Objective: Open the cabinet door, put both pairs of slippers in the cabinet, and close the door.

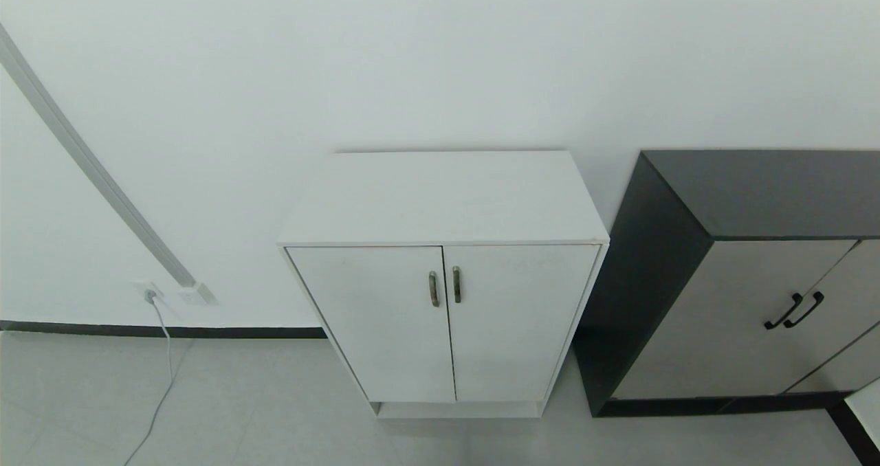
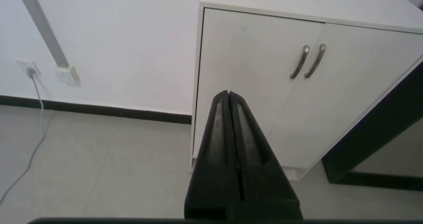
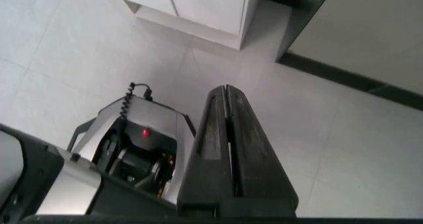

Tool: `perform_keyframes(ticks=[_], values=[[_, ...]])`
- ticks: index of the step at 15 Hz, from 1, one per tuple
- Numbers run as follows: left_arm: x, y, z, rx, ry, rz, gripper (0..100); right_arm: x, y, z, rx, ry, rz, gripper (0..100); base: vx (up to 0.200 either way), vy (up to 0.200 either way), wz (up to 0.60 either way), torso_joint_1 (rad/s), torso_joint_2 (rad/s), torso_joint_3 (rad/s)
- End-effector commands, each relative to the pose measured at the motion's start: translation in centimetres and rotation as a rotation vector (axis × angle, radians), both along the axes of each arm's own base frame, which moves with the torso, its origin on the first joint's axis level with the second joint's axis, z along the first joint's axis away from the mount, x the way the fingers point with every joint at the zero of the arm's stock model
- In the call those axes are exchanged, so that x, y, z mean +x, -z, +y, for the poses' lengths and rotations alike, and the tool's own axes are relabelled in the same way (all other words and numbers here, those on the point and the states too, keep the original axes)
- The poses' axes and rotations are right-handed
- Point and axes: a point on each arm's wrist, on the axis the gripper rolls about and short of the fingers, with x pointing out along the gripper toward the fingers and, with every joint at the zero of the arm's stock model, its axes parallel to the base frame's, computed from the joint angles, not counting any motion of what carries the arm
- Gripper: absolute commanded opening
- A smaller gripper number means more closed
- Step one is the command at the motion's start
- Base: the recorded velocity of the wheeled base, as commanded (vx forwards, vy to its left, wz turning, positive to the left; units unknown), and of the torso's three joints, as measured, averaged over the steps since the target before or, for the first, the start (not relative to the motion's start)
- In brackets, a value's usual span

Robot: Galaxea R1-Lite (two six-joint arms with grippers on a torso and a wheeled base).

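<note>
Head view: white two-door cabinet (image 1: 440, 315)

The left end effector (image 2: 228, 95) and the right end effector (image 3: 227, 89) are both matte black, with long, flat, tapering fingers (image 2: 215, 141).

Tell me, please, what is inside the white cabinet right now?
Its contents cannot be seen. Both doors of the white cabinet are shut, with the two handles side by side at the middle seam, so the interior is fully covered.

no text, label, number or sign can be read on anything here.
</note>
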Motion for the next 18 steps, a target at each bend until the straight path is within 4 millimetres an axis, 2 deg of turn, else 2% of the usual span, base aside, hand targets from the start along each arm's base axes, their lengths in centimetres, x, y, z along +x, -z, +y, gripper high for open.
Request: perform_keyframes(ticks=[1, 4, 7, 11, 18], values=[[0.0, 0.0, 0.0, 0.000, 0.000, 0.000, 0, -0.4, 0.1, -0.1, 0.018, -0.029, -0.024, 0, 0.000, 0.000, 0.00, 0.000, 0.00, 0.000], [0.0, 0.0, 0.0, 0.000, 0.000, 0.000, 0, -0.6, 0.0, -0.2, 0.029, -0.023, -0.043, 0, 0.000, 0.000, 0.00, 0.000, 0.00, 0.000], [0.0, 0.0, 0.0, 0.000, 0.000, 0.000, 0, -1.5, -0.1, -0.7, 0.064, 0.129, -0.176, 0, 0.000, 0.000, 0.00, 0.000, 0.00, 0.000], [0.0, 0.0, 0.0, -0.002, 0.000, 0.000, 0, -2.6, -0.2, -0.9, 0.083, 0.247, -0.318, 0, 0.000, 0.000, 0.00, 0.000, 0.00, 0.000], [0.0, 0.0, 0.0, -0.002, 0.000, 0.000, 0, -4.2, 0.1, -0.9, 0.105, 0.330, -0.518, 0, 0.000, 0.000, 0.00, 0.000, 0.00, 0.000]])
